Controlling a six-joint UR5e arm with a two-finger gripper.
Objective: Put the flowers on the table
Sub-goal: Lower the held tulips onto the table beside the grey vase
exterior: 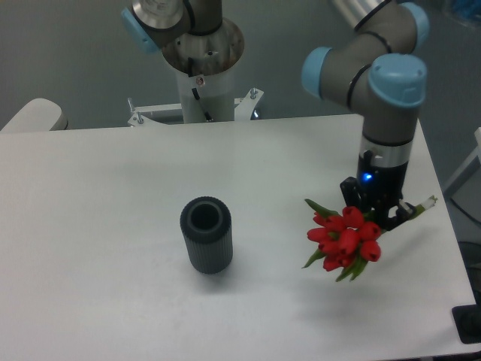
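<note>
Red flowers (344,241) in end effector (379,213)

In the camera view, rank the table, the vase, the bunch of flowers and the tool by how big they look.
1. table, by far the largest.
2. vase and flowers: they look about alike, so I won't rank them.
3. tool, smallest, though the flowers hide part of it.

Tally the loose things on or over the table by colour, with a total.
Red: 1, the flowers, held in the gripper
Dark grey: 1, the vase, upright on the table
Total: 2
</note>
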